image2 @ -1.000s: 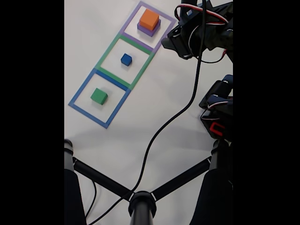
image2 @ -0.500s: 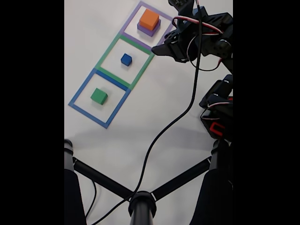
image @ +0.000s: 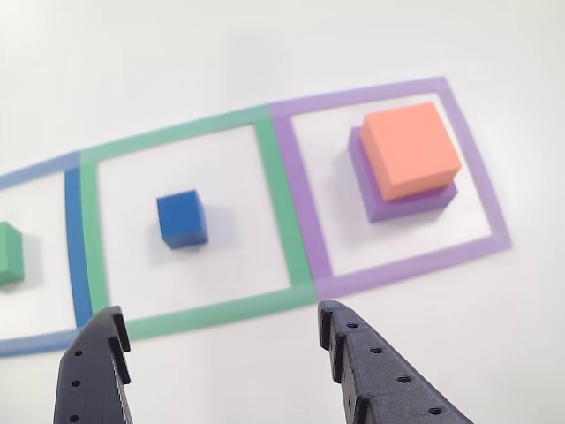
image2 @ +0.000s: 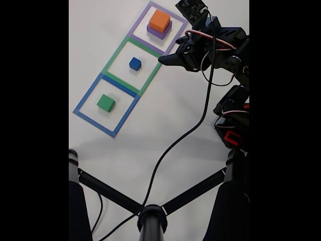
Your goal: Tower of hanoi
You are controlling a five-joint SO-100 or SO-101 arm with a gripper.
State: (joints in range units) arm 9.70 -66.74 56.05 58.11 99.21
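Observation:
The tower of hanoi cubes sit in a diagonal row of taped squares. An orange cube (image2: 159, 20) (image: 410, 148) is stacked on the purple cube (image2: 156, 33) (image: 402, 201) inside the purple outline. The small dark blue cube (image2: 135, 64) (image: 182, 218) stands alone in the green outline. In the blue outline is the green cube (image2: 106, 103) (image: 7, 253). My gripper (image2: 170, 54) (image: 221, 316) hovers just right of the green and purple squares in the fixed view. It is open with nothing between its fingers, short of the blue cube.
The purple outline (image2: 176, 37), green outline (image2: 113, 56) and blue outline (image2: 85, 100) lie flat on the white table. A black cable (image2: 175, 140) trails from the arm across the table to a black stand (image2: 150, 218) at the bottom. The arm's base (image2: 233, 125) is at the right.
The arm has swung left and forward toward the squares, bringing the gripper tip near the border of the green and purple outlines. The cubes have not moved.

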